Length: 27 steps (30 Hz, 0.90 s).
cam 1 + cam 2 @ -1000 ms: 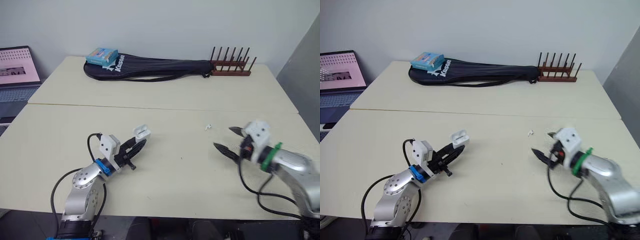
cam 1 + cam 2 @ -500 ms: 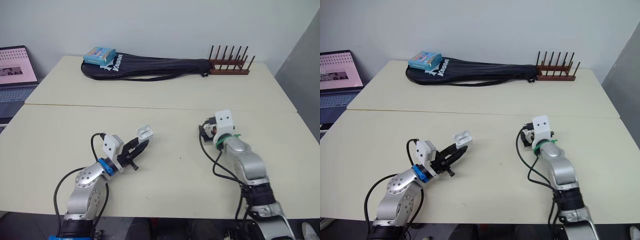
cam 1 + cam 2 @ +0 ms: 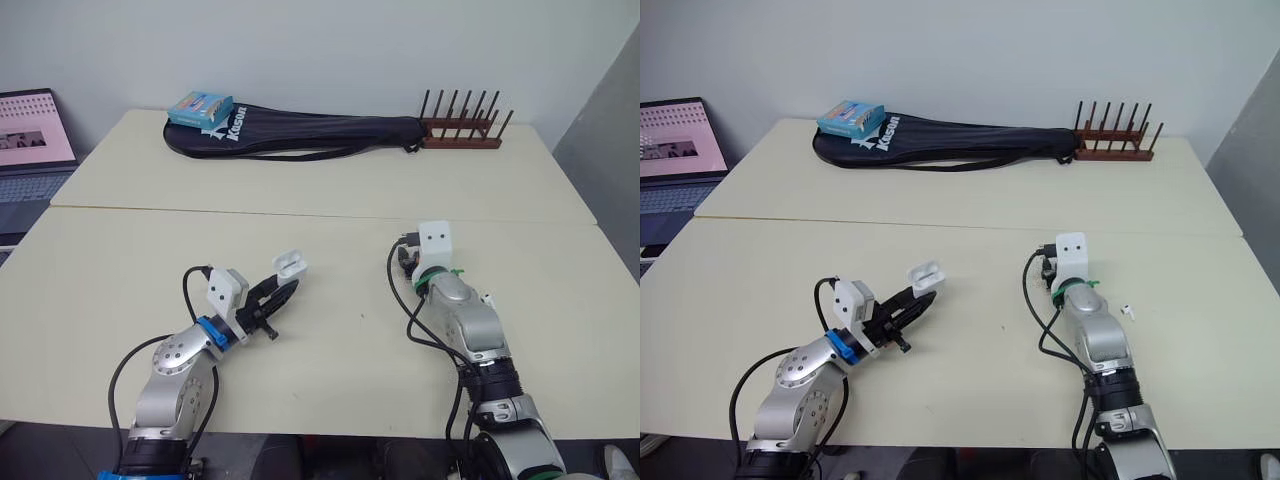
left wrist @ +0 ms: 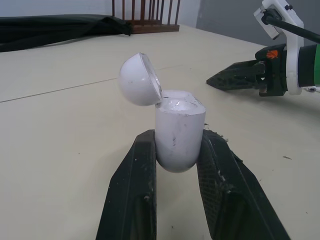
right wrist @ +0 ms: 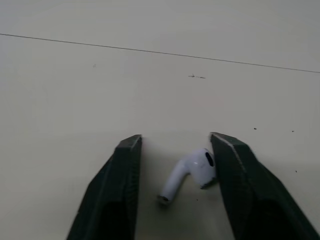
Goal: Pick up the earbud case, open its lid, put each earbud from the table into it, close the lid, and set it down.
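Case (image 4: 177, 132) is pinched upright between the left gripper's (image 3: 277, 293) fingers, held just off the table (image 5: 75, 90) at front left; lid (image 4: 140, 80) hinged back, open. That side looks the same as a second ago

Change is on the right: a second ago the right gripper (image 5: 176, 139) was out wide to the right with jaws apart, half a second ago it had swung in toward mid-table, and now it sits down over an earbud (image 5: 192, 170). Fingers spread and straddling it, bud lying on the table close against one finger, not gripped yet. Reads as approach done, so the next move is likely closing on the bud and carrying it across to the open case

Hard to tell:
- head views: right fingers and that bud are behind the wrist camera block
- inside of the case can't be seen, so whether a bud is already seated is unknown
- small white speck (image 3: 1125, 311) just beside the right forearm could be the second bud, too small to confirm
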Tool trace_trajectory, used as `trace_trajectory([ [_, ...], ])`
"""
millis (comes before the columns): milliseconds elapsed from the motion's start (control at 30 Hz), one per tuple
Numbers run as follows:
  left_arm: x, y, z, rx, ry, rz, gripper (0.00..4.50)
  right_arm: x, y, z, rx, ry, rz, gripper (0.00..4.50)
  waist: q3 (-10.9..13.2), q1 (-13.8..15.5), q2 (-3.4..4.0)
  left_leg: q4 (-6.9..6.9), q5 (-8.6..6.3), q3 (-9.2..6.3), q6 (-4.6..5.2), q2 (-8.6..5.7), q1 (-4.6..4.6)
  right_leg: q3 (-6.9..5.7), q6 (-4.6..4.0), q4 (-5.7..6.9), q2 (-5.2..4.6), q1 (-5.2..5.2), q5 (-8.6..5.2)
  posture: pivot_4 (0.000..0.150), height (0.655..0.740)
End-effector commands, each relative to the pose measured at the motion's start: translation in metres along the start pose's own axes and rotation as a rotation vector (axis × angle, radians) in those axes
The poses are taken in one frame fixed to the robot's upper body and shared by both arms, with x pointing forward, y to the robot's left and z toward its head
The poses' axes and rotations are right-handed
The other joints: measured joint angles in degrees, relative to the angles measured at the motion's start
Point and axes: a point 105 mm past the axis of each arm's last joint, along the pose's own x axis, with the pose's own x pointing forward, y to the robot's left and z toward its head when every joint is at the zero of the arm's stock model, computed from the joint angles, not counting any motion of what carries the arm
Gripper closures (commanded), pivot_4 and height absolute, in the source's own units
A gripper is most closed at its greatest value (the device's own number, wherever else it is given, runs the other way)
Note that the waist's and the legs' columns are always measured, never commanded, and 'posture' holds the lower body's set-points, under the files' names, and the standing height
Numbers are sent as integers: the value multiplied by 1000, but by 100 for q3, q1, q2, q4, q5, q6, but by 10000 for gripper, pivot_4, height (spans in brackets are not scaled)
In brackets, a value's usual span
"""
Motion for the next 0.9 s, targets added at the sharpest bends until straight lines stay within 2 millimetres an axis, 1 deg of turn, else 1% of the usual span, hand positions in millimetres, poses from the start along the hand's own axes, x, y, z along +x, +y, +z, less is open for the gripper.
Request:
trace_trajectory([
  [33, 2, -5, 14, 39, -42, -14, 37504, -7, -10, -1, 8, 8, -28, 35022, 0, 0, 0, 0, 0, 0, 0, 0, 0, -1, 0, 0, 0, 0, 0, 1500, 7087],
  [133, 2, -6, 14, 38, -42, -11, 37504, -12, -4, 1, -8, 0, 11, 39342, 0, -3, 0, 0, 0, -2, 0, 1, -1, -1, 0, 0, 0, -1, 0, 1500, 7087],
  [233, 0, -7, 14, 39, -41, -8, 37504, -21, 7, 6, -47, -21, 121, 39436, 0, -6, 1, -1, 0, -2, 0, 1, -1, -2, 0, -1, 0, -2, 0, 1500, 7087],
  [333, -1, -8, 14, 39, -38, -7, 37504, -32, 10, 13, -116, -54, 244, 39436, 1, -8, 1, -1, 0, -1, 0, 0, -5, 0, 0, -2, 0, -5, 0, 1500, 7087],
  [400, -2, -8, 15, 40, -36, -9, 37504, -44, 17, 20, -183, -93, 386, 39436, 2, -9, 2, -1, 0, 0, 0, 0, -6, 0, 1, -3, 1, -6, 0, 1500, 7087],
  [433, -3, -9, 15, 40, -34, -12, 37504, -53, 24, 25, -211, -136, 493, 39436, 2, -9, 1, 0, 0, 0, 0, 0, -7, 0, 1, -3, 1, -6, 0, 1500, 7087],
  [500, -4, -11, 16, 44, -29, -24, 37504, -79, 35, 27, -332, -186, 719, 39436, 4, -8, 3, 0, 0, -2, 0, -1, -8, -1, 1, -7, 1, -5, -1, 1500, 7087],
  [533, -5, -13, 16, 44, -27, -31, 37504, -93, 36, 25, -386, -179, 831, 39436, 4, -8, 3, -1, -1, -3, 1, -3, -9, -2, 2, -10, 1, -5, -1, 1500, 7087],
  [600, -6, -17, 16, 44, -22, -45, 37504, -118, 30, 17, -469, -122, 1019, 39437, 6, -7, 2, -1, -1, -10, 1, -2, -14, -9, 2, -17, 1, -4, -1, 1500, 7087],
  [667, -9, -21, 17, 49, -14, -63, 37504, -139, 18, 7, -593, -60, 1165, 39437, 7, 0, 0, 0, -1, -15, 1, -3, -18, -13, 2, -21, 0, -2, -1, 1500, 7087],
  [700, -9, -24, 16, 56, -8, -77, 37504, -147, 9, 2, -661, -27, 1229, 39437, 8, -1, -2, 1, -1, -19, 1, -5, -18, -16, 2, -23, -1, 0, -1, 1500, 7087],
  [800, -13, -31, 18, 65, 0, -99, 37504, -158, -26, -11, -858, 70, 1323, 39437, 10, -2, -4, 3, -1, -22, 2, -4, -15, -19, 1, -21, -1, 4, -1, 1500, 7087],
  [900, -16, -36, 20, 60, -1, -100, 37504, -163, -57, -22, -975, 160, 1372, 39437, 13, -4, -8, 5, 0, -19, 2, -2, 1, -17, 1, -21, -1, 17, -1, 1500, 7087],
])
